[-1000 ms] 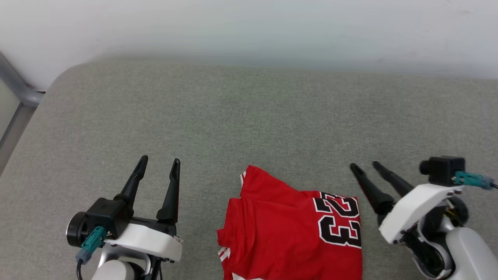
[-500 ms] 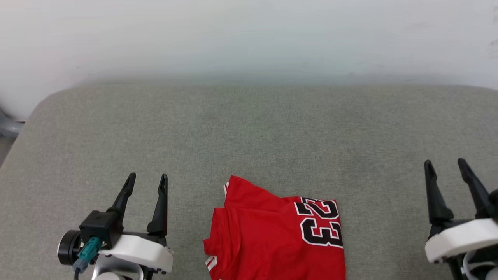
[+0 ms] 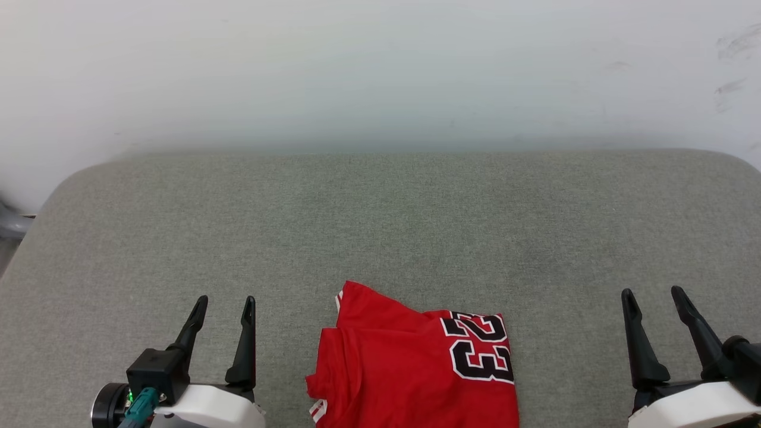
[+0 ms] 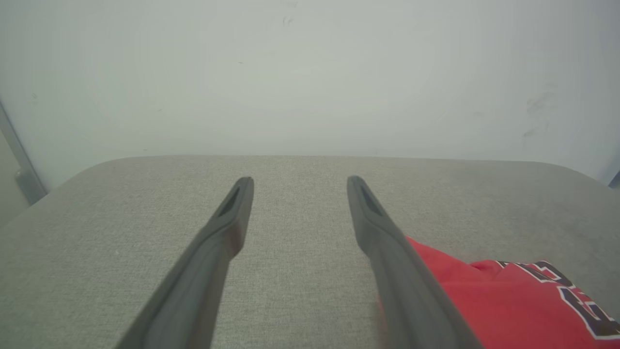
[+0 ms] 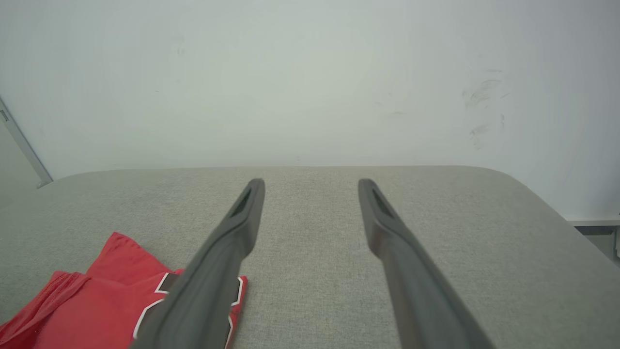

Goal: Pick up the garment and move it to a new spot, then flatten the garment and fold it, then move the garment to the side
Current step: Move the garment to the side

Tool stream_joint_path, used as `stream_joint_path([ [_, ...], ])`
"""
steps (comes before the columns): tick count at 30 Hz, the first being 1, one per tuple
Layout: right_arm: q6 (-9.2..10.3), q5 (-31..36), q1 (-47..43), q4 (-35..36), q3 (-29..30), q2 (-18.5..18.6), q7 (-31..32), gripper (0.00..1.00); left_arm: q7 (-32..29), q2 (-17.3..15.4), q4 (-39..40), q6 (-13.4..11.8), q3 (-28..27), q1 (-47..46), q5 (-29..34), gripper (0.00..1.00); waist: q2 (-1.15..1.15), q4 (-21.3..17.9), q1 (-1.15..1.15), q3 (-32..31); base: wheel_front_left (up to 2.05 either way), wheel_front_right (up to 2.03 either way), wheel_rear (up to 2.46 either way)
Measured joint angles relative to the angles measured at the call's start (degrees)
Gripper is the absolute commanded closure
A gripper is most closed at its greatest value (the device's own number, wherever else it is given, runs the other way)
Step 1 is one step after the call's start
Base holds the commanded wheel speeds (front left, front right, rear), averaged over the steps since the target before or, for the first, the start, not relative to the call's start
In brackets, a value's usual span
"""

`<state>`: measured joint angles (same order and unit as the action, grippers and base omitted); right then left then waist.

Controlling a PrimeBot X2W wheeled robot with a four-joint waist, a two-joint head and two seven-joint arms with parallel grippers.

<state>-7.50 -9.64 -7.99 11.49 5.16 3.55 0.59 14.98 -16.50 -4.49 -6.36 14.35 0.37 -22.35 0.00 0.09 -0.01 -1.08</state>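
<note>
The garment [image 3: 410, 368], a red jersey folded into a compact rectangle with a black, white-outlined "23" on its right part, lies on the grey cushioned surface [image 3: 380, 226] at the bottom centre. It also shows at the lower right of the left wrist view as the garment [image 4: 489, 300], and at the lower left of the right wrist view as the garment [image 5: 92, 300]. My left gripper [image 3: 225, 301] stands open to the left of it, apart from the fabric. My right gripper [image 3: 653, 292] stands open well to the right, holding nothing.
A pale wall [image 3: 380, 71] rises behind the surface, with scuff marks at its upper right. The surface's rounded corners show at the far left and far right. A grey metal frame part [image 3: 9, 223] sits at the left edge.
The right gripper swung away from the garment's right edge out to the lower right corner. The left gripper drew back a little. The camera tilted, so the whole scene sits lower in the picture.
</note>
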Motion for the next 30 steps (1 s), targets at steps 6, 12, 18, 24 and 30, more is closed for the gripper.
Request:
stream_joint_path([
  [6,0.0,-0.7,-0.1,-0.3,0.3,-0.2,1.4,0.0,0.0,0.2,0.0,0.1,-0.2,0.1,0.1,0.0,0.0,0.0,0.0,0.0,0.0,0.0,0.0],
  [12,-0.01,-5.4,-0.2,-2.9,0.0,0.9,5.4,0.0,0.0,0.5,0.2,0.6,-0.6,-0.2,0.1,0.0,0.0,0.3,0.01,0.7,0.0,0.0,0.0],
  [18,0.0,-15.1,0.0,-10.2,-0.3,5.8,14.8,0.0,0.0,1.0,1.3,1.2,-0.9,-1.9,1.4,0.0,0.0,1.7,0.01,2.6,0.0,0.0,0.0],
  [24,0.0,-26.8,2.8,-15.6,-4.5,9.5,24.8,0.0,0.1,2.3,2.5,2.3,-1.1,-3.7,2.5,0.0,0.0,4.0,0.01,5.7,0.0,0.0,0.0],
  [30,0.0,-39.6,7.8,-18.3,-8.8,7.5,29.8,0.0,0.1,3.6,2.6,3.7,-1.6,-5.7,3.3,0.0,0.0,6.7,0.01,9.2,0.0,0.0,0.0],
])
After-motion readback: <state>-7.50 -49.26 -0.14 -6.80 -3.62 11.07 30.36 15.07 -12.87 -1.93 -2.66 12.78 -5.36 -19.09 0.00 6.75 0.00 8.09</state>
